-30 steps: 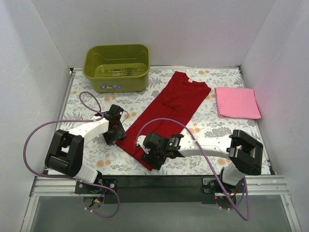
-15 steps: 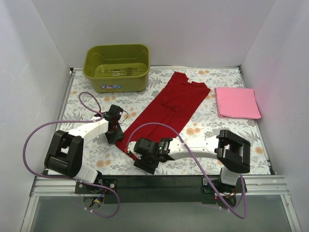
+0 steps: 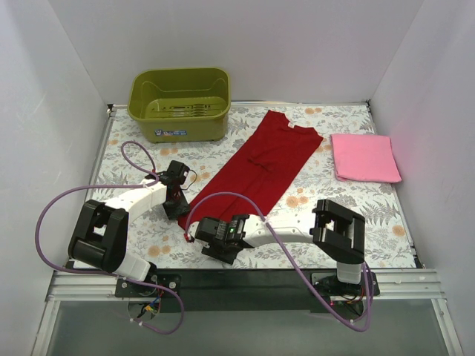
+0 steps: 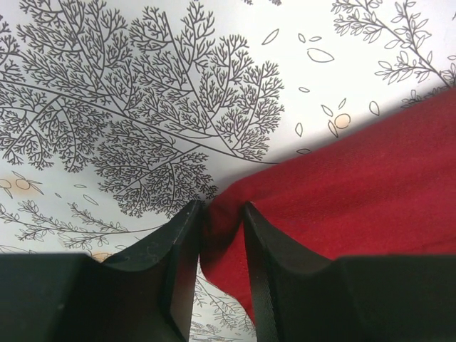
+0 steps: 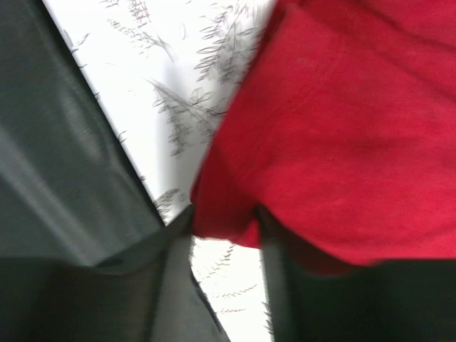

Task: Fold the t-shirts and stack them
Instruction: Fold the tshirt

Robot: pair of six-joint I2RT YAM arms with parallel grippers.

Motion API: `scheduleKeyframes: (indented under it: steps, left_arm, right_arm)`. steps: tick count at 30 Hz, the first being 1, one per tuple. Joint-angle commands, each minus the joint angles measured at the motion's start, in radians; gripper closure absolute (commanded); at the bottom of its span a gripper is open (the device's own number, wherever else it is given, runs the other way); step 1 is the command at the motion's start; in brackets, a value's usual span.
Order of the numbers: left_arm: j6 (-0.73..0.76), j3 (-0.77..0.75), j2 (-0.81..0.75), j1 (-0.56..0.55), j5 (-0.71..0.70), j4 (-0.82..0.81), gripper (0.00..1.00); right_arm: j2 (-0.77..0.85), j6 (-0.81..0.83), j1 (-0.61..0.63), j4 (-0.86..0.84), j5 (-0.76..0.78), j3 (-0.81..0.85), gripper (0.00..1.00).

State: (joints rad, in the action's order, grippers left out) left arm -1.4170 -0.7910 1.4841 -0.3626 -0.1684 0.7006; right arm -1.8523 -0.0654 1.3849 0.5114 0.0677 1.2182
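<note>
Our left gripper (image 4: 217, 214) pinches the near-left hem of the red shirt (image 3: 271, 159), and our right gripper (image 5: 224, 224) pinches its near corner. The shirt lies diagonally across the table (image 3: 319, 200). We see the folded pink shirt (image 3: 364, 157) to the right, apart from it, and the tub (image 3: 180, 122) at the far left.

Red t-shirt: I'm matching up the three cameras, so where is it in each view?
Top external: red t-shirt, a diagonal strip from centre to lower left.
Left wrist: right side, its edge pinched in the left claw.
Right wrist: upper right, a corner inside the right claw.
Shared landmark: the leaf-print table cover.
</note>
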Motion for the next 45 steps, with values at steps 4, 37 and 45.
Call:
scheduleKeyframes:
  steps: [4, 37, 45]
  left_arm:
    - [-0.011, 0.039, 0.039, 0.001, 0.018, -0.023, 0.76]
    - [0.015, -0.512, 0.109, 0.039, 0.075, 0.214, 1.00]
    - [0.036, -0.724, 0.358, 0.014, 0.167, 0.103, 1.00]
  right_arm:
    - [-0.077, -0.007, 0.014, 0.053, 0.020, 0.033, 0.78]
    - [0.314, 0.093, -0.311, 0.131, -0.039, -0.051, 0.99]
    - [0.351, 0.141, -0.507, 0.150, -0.003, -0.078, 0.99]
